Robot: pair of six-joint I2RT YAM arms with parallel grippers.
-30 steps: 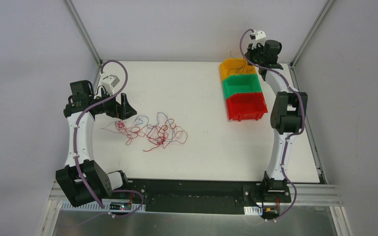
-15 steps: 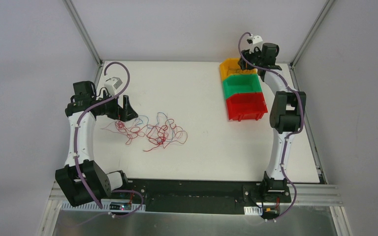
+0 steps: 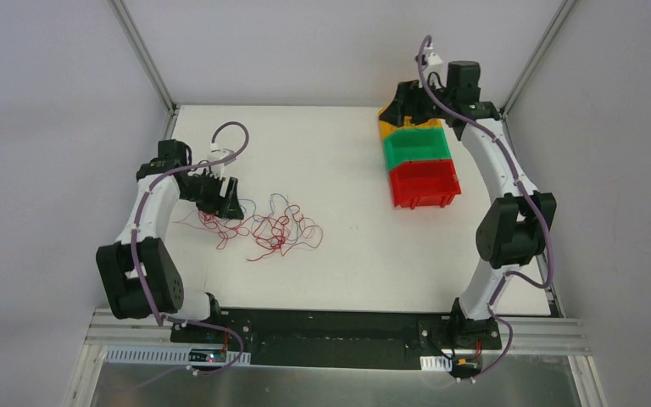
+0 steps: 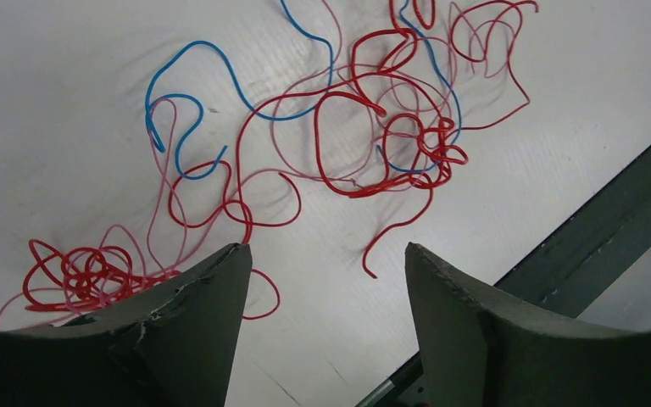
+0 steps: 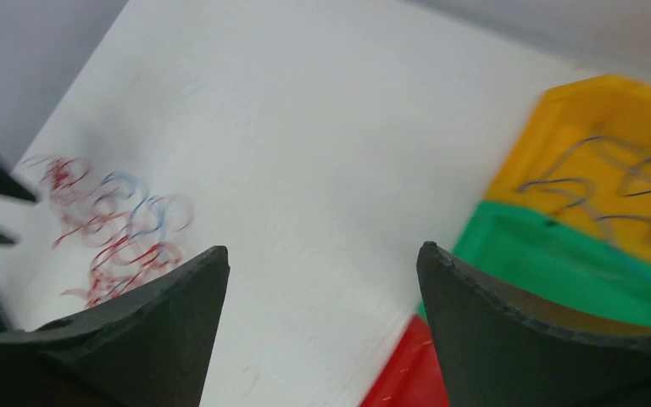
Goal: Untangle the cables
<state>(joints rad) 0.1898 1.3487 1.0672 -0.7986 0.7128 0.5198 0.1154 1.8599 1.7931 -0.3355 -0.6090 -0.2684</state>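
Note:
The cables (image 3: 263,225), thin curly red wires with a few light blue ones, lie tangled on the white table left of centre. My left gripper (image 3: 229,206) hovers low over the tangle's left end. In the left wrist view its jaws are open (image 4: 326,250) and nothing lies between them. A small red knot (image 4: 76,275) sits by the left finger (image 4: 195,314), and the main red tangle (image 4: 390,144) lies beyond. My right gripper (image 3: 398,103) hangs open (image 5: 322,248) and empty above the yellow bin (image 5: 610,119), which holds thin dark wires (image 5: 593,182).
Three bins stand in a row at the back right: yellow (image 3: 387,127), green (image 3: 418,146) and red (image 3: 424,182). The dark front rail (image 4: 610,220) runs close to the tangle. Grey walls and metal posts enclose the table.
My left arm swung right and down onto the tangle's left end, its jaws narrowing a little. My right gripper opened and turned left over the yellow bin.

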